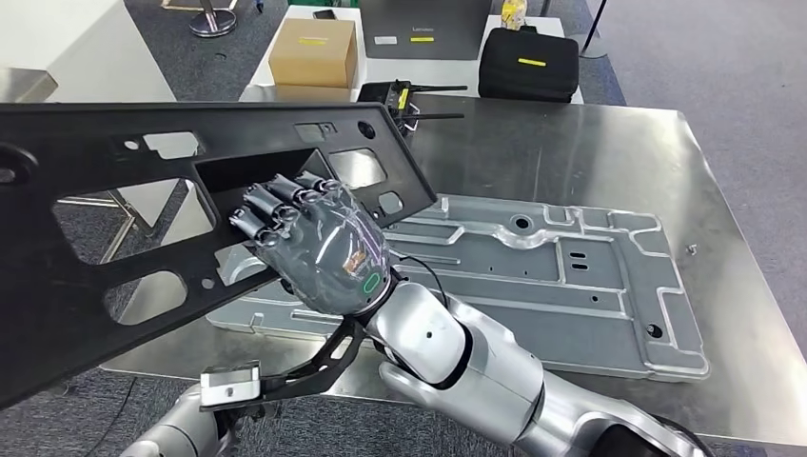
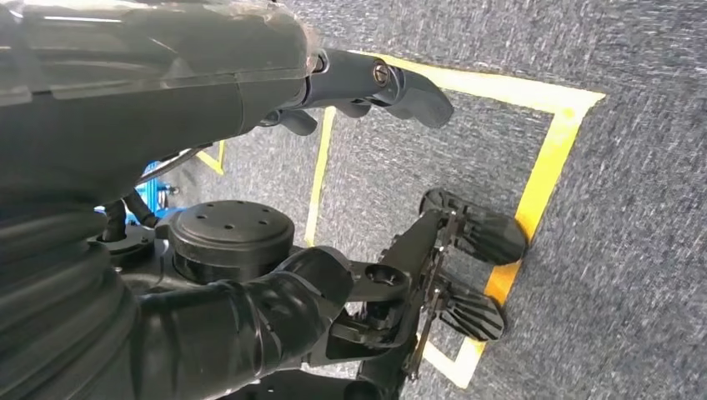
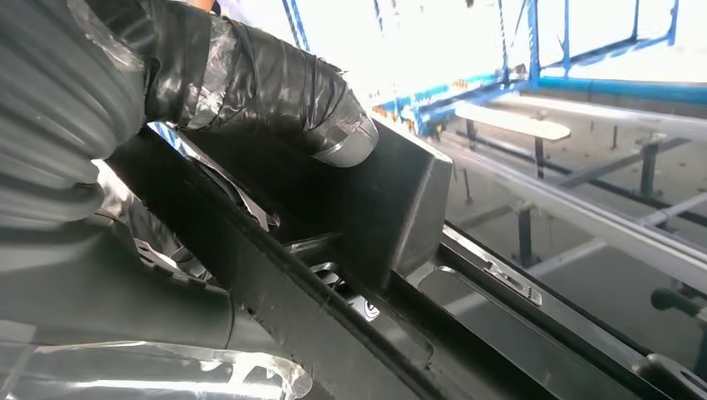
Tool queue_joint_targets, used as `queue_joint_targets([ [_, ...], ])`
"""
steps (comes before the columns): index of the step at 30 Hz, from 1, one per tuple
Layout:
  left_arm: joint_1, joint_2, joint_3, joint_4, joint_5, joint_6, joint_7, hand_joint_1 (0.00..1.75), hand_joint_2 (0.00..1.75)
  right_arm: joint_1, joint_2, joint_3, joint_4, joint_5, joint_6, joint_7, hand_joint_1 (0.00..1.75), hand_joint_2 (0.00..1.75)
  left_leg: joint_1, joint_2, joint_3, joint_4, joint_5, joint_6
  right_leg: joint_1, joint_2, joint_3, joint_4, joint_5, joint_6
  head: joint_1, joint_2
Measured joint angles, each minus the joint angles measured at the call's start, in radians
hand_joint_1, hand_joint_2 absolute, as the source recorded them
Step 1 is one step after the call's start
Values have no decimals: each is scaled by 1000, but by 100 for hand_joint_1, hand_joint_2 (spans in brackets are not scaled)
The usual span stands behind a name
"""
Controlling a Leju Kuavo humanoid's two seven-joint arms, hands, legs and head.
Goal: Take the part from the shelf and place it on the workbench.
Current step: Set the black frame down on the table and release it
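Right hand [image 1: 319,248] grips the black part [image 1: 124,238] above the workbench [image 1: 590,152], fingers curled through its opening

The left hand [image 2: 250,83] is hanging over grey carpet [image 2: 634,275], its dark fingers [image 2: 408,87] seemingly holding nothing, though the close, blurred cover is hiding much. Yellow tape lines [image 2: 546,167] are running across the carpet beneath it.

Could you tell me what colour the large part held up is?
Black plastic panel, clearest in the head view.
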Motion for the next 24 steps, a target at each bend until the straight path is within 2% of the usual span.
queue_joint_targets([
  [2, -1, 4, 0, 0, 2, 1, -4, 0, 175, 0, 1, 2, 0, -24, 12, -5, 175, 175, 1, 0, -6, 13, -12, -9, -6, -1, 10, -15, 7, -10, -1, 0],
  [3, -1, 6, 0, 0, 2, 2, -6, 0, 175, -1, 2, 3, -1, -34, 20, -8, 175, 175, 1, 0, -20, 44, -31, -14, -9, -2, 16, -22, 11, -14, -1, 0],
  [6, -1, 10, 0, 0, 4, 4, -9, 0, 175, -4, 4, 9, 1, -56, 47, -16, 175, 175, 5, 0, -104, 216, -112, -26, -11, -3, 18, -25, 12, -20, -2, 0],
  [7, 0, 11, 0, 0, 4, 4, -9, 0, 175, -4, 4, 13, 3, -61, 56, -17, 175, 175, 8, 0, -123, 250, -117, -30, -12, -3, 18, -24, 11, -19, -2, 0],
  [8, 0, 11, 0, 0, 4, 5, -10, 0, 175, -4, 4, 17, 5, -65, 62, -19, 175, 175, 11, 1, -125, 249, -104, -34, -14, -3, 18, -23, 10, -17, -2, 0],
  [9, 0, 10, 0, 0, 5, 6, -12, 0, 175, -4, 4, 21, 6, -68, 66, -20, 175, 175, 14, 1, -106, 207, -75, -38, -16, -2, 19, -21, 9, -14, -2, 0],
  [11, -1, 9, 0, 0, 6, 9, -15, 0, 175, -7, 4, 26, 8, -72, 72, -22, 175, 175, 19, -1, -40, 76, -16, -43, -20, -2, 19, -13, 2, -3, -2, 0],
  [12, -3, 9, 0, 0, 8, 10, -16, 0, 175, -8, 4, 28, 8, -75, 74, -22, 175, 175, 19, -2, -14, 26, 0, -40, -20, -3, 19, -9, -1, 5, -2, 0],
  [13, -5, 9, 0, 0, 12, 12, -19, 0, 175, -11, 4, 30, 9, -78, 77, -23, 175, 175, 17, -2, 0, 0, 4, -34, -20, -3, 19, -8, -3, 13, -2, 0],
  [16, -10, 10, 2, 0, 25, 14, -27, 0, 175, -14, 5, 36, 10, -84, 82, -23, 175, 175, 14, 0, 3, -11, 10, -8, -21, -2, 20, -8, -1, 33, -2, 0],
  [18, -12, 10, 2, 0, 25, 9, -25, 0, 175, -16, 5, 37, 10, -89, 82, -24, 175, 175, 17, 3, 5, -18, 19, 7, -23, 0, 3, 31, -26, 42, -1, 0],
  [21, -14, 10, 2, 0, 25, -1, -19, 0, 175, -17, 4, 39, 11, -99, 83, -23, 175, 175, 15, 7, 2, -20, 27, 18, -25, 5, -83, 211, -120, 48, -1, 0],
  [22, -14, 11, 2, 0, 25, -3, -17, 0, 175, -15, 3, 40, 11, -101, 83, -23, 175, 175, 14, 8, 0, -19, 28, 19, -25, 6, -105, 258, -136, 50, -1, 0],
  [23, -14, 11, 2, 0, 26, -3, -16, 0, 175, -14, 2, 41, 12, -102, 83, -23, 175, 175, 14, 8, -1, -18, 28, 18, -25, 7, -109, 268, -132, 50, -1, 0],
  [24, -14, 12, 3, 0, 25, -3, -15, 0, 175, -13, 1, 42, 13, -103, 83, -23, 175, 175, 13, 8, -1, -17, 28, 17, -26, 7, -94, 240, -110, 49, -1, 0],
])
